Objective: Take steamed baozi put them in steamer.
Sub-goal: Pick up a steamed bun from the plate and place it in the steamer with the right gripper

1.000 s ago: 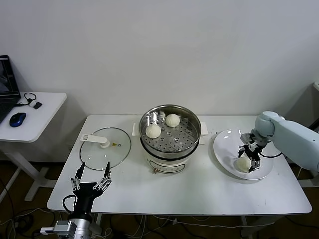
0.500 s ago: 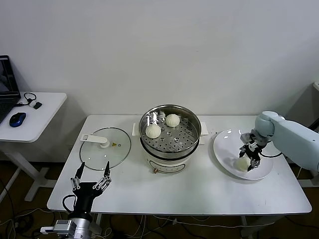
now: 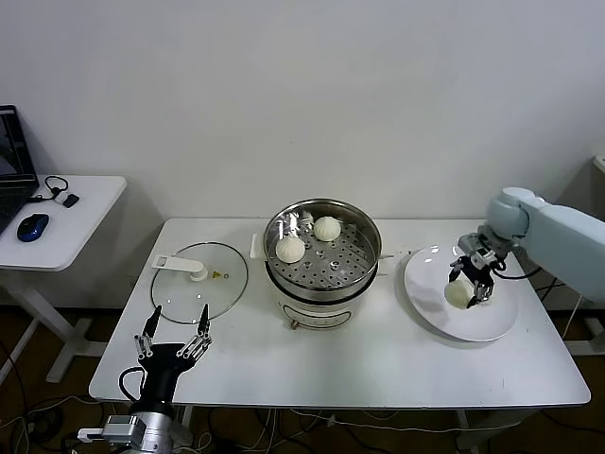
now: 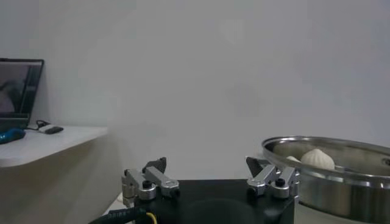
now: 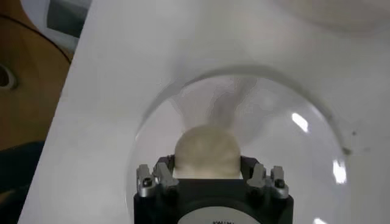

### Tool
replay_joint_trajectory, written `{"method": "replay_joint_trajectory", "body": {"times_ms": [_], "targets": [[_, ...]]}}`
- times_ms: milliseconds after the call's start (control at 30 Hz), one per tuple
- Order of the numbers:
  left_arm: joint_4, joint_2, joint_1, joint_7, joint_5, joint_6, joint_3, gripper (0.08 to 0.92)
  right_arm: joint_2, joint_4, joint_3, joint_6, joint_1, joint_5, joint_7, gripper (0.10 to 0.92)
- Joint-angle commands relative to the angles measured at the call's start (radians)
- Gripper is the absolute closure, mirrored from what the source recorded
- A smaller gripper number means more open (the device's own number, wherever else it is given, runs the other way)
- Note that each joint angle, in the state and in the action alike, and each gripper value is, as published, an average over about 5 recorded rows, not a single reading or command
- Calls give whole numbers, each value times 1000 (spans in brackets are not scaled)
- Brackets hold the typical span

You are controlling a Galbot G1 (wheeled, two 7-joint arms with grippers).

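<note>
My right gripper [image 3: 470, 280] is clamped on a baozi [image 3: 458, 294] above the plate [image 3: 492, 326]. I should lift clear of the rim, then carry left to the steamer [image 3: 321, 248].

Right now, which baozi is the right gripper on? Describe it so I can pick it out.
Start at the steamer mid-table, then look to the white plate on its right. The baozi there sits between the fingers of the right gripper, just above the plate. The other two visible buns lie inside the steamer; this is the only one outside it.
</note>
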Motion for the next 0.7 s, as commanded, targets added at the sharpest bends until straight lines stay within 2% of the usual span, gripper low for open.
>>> {"method": "replay_joint_trajectory", "body": {"times_ms": [33, 233, 700], "targets": [[-1, 0, 0, 0, 13, -1, 5, 177, 1, 252, -266, 98, 436, 113, -20, 337], [-17, -1, 4, -4, 17, 3, 8, 177, 69, 347, -287, 167, 540, 123, -32, 329], [-42, -5, 15, -27, 32, 6, 8, 177, 345, 271, -119, 240, 409, -65, -27, 305]]}}
